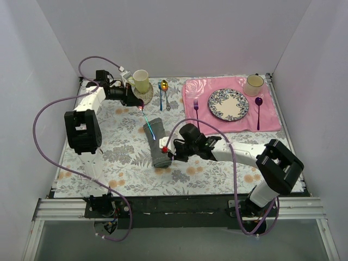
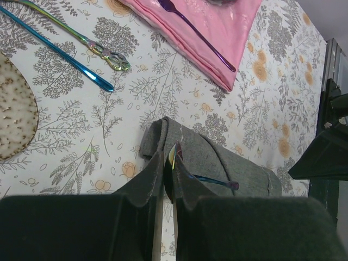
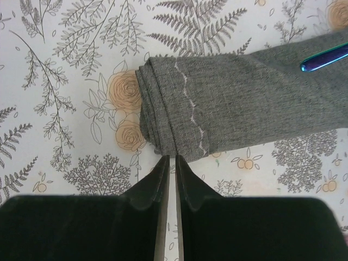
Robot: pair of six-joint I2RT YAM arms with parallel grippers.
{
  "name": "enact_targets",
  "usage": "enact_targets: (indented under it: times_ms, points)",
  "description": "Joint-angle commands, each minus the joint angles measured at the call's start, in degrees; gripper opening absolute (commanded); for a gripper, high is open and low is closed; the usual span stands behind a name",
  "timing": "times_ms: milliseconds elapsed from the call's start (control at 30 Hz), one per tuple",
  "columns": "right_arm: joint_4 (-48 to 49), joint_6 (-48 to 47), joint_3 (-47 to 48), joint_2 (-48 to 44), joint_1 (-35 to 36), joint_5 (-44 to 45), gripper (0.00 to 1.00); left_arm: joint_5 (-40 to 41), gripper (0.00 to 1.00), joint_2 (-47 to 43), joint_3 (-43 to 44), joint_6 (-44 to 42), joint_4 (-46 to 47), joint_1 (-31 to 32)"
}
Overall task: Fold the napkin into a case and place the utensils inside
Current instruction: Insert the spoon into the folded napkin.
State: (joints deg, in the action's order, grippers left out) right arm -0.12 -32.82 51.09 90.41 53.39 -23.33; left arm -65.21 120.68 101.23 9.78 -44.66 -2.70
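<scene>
The left pincer (image 2: pixel 169 155) is clamped on one end of a thin iridescent utensil (image 2: pixel 213 181), its fingers almost together. The utensil's other end, purple, is in the air above the napkin (image 2: pixel 228 160). In the left wrist frame the napkin lies just above and right of the pincer, folded into a long grey roll.

The right pincer (image 3: pixel 170 159) has its fingers nearly together. We see only a slim gap and nothing between them. Its tips touch the lower edge of the napkin's rolled end, at frame centre. The napkin rests on the floral desk (image 3: pixel 65 81).
</scene>
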Motion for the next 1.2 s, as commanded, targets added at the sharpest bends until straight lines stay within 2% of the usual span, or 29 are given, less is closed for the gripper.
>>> enact_targets:
  times_ms: [0, 500, 1167]
  points:
    - [4.16, -1.72, -2.48, -2.17, 0.14, -1.10, 0.16, 1.40, 0.00, 1.13, 3.09, 1.82, 3.62, 1.91]
    - [10.58, -6.47, -8.20, -0.95, 0.23, -1.36, 0.15, 0.35, 0.00, 7.11, 10.30, 2.96, 1.52, 4.46]
    - [14.36, -8.58, -7.06, 5.04, 0.32, -0.05, 0.11, -0.27, 0.00, 8.43, 6.35, -0.29, -3.15, 7.27]
